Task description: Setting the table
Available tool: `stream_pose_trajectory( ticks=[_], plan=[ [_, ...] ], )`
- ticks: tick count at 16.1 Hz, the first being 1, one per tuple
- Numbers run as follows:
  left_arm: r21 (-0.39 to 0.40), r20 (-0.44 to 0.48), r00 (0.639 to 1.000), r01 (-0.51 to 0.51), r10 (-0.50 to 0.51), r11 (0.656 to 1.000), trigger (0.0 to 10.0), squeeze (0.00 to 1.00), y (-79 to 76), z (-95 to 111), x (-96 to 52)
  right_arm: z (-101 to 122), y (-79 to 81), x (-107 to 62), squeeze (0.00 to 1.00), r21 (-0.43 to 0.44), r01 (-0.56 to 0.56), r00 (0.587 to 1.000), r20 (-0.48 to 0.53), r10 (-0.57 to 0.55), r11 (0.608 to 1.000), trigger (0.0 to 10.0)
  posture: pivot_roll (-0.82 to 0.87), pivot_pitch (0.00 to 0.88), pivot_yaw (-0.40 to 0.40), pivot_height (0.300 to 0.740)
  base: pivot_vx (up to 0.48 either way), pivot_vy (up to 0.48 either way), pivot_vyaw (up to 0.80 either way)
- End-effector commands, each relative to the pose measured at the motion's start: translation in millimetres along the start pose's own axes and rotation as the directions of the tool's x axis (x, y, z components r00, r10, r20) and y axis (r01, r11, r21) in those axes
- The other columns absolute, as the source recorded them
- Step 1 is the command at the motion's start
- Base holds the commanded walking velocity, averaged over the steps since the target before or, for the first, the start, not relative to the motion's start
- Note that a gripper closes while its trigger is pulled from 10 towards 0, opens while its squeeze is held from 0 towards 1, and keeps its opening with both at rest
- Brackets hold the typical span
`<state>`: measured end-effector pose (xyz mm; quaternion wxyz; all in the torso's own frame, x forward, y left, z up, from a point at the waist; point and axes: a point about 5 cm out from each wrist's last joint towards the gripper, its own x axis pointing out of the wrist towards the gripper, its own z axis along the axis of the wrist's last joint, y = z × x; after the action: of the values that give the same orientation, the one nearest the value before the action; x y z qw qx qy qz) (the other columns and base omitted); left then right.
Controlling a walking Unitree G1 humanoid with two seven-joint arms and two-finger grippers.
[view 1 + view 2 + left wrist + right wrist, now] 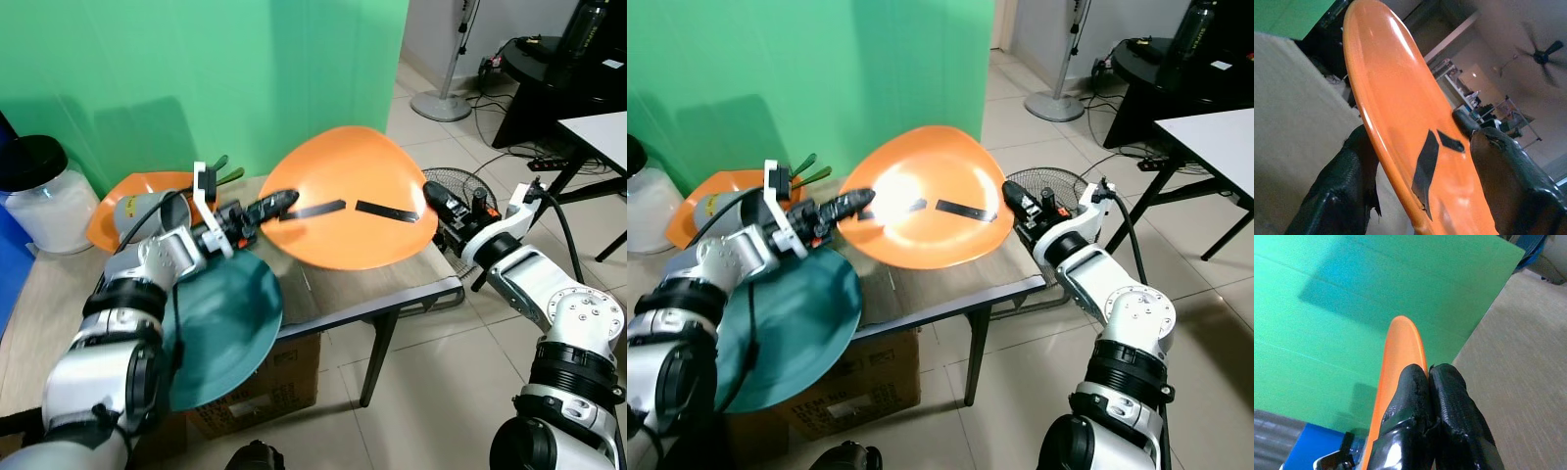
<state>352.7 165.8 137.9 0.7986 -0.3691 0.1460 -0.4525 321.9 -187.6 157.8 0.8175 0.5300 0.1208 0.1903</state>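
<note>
A large orange plate (343, 166) with two black tape strips hangs tilted above the wooden table (392, 279), between my two arms. My right gripper (428, 193) is shut on its right rim; in the right wrist view the fingers (1415, 396) press together against the plate's edge (1400, 342). My left gripper (284, 203) is open at the left rim. In the left wrist view its fingers (1347, 186) straddle the plate (1396, 112) with a gap on one side. A teal plate (225, 323) lies under my left forearm and overhangs the table's front edge.
At the table's back left sit another orange plate (118, 206) with a grey cup and green utensils, and a white jar with a black lid (39, 191). A cardboard box (265, 387) stands under the table. A floor fan (456, 186), a black table and a white table stand to the right.
</note>
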Motion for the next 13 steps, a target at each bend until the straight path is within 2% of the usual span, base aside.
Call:
stream_pose_trajectory(
  ticks=[1,3,10,12,13],
  plan=[
    [0.049,-0.012,1.0,0.023,-0.023,0.999,0.0,0.0,-6.1,7,4.1,-1,13.9,8.8,0.0,0.006,-0.07,0.997,-0.022,0.07,0.998,0.0,0.05,0.0,0.032,0.74,0.0,0.0,0.0],
    [0.088,0.01,1.0,-0.019,0.018,0.996,0.0,0.0,-5.9,10,2.0,-2,16.1,9.7,0.0,0.002,-0.081,0.996,-0.028,0.081,0.997,0.0,0.05,0.0,0.031,0.74,0.0,0.0,0.0],
    [0.072,-0.014,0.998,-0.057,0.058,0.996,0.0,0.0,-8.8,5,5.4,-1,31.6,9.3,0.0,-0.066,-0.177,0.984,-0.024,0.175,0.982,0.0,0.06,0.0,0.036,0.74,0.0,0.0,0.0],
    [0.069,-0.01,0.998,-0.069,0.069,0.995,0.0,0.0,-8.5,5,5.4,0,35.1,8.2,0.0,-0.082,-0.199,0.98,-0.019,0.198,0.977,3.0,0.05,0.0,0.038,0.74,0.0,0.0,0.0],
    [0.066,-0.006,0.998,-0.07,0.07,0.995,0.0,0.0,-8.6,5,5.5,0,36.5,7.7,0.0,-0.088,-0.208,0.978,-0.016,0.207,0.974,3.2,0.05,0.0,0.038,0.74,0.0,0.0,0.0]
  ],
)
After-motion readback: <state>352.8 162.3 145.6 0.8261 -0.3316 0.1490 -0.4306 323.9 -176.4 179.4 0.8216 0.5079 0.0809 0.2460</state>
